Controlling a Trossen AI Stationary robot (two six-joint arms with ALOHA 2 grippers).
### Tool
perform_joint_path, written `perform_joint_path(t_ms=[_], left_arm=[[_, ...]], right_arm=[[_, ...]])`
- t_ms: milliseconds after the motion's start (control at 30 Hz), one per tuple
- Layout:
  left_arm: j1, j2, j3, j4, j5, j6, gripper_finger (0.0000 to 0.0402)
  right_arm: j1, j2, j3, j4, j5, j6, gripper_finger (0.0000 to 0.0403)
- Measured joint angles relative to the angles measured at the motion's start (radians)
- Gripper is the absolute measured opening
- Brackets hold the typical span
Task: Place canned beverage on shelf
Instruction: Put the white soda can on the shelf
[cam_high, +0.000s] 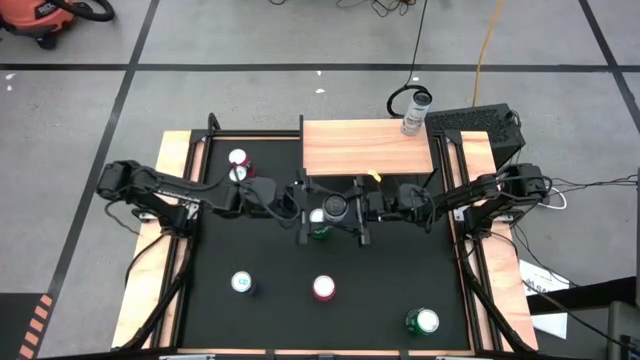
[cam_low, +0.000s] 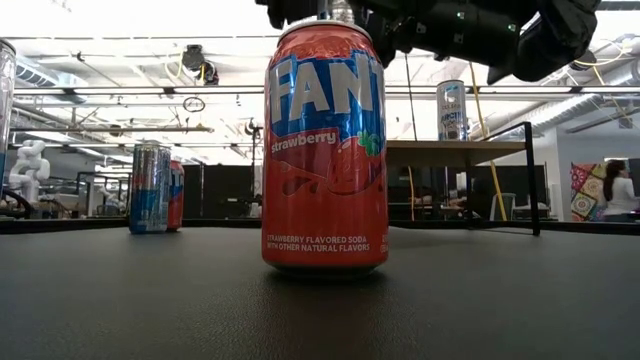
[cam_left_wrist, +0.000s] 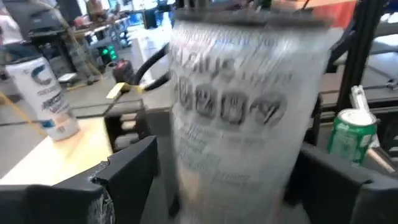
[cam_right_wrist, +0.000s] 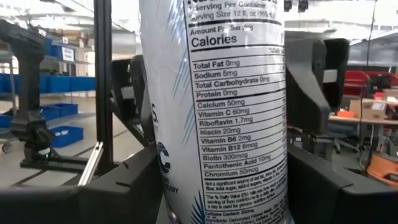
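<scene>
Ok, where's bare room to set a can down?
The shelf top is bare from its left edge to the tall can at its far right corner. Crowded in front: left gripper and right gripper meet at the held can, green can beside.

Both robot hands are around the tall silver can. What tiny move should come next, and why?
Probably one gripper lets go. The left gripper and right gripper both bracket the tall can, lifted just in front of the shelf, so one arm likely has to release before the other carries it onto the wood top.
</scene>
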Motion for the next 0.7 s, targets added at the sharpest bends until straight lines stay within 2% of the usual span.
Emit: perform_joint_path(t_ms=[200,433,533,700], left_arm=[[0.001,0.02,0.002,0.02,0.009,0.0,0.0325],[0.004,0.02,0.002,0.02,0.009,0.002,0.0245],[0.014,0.019,0.002,-0.002,0.017,0.001,0.0223],[0.029,-0.011,0.0,-0.092,-0.042,0.0,0.023]], right_arm=[[0.001,0.0,0.0,-0.007,0.0,-0.004,0.0249],[0.0,0.0,0.0,-0.009,-0.003,-0.004,0.0252],[0.0,-0.001,0.001,-0.04,0.003,0.0,0.0268],[-0.001,-0.049,0.004,-0.186,0.079,0.049,0.0319]])
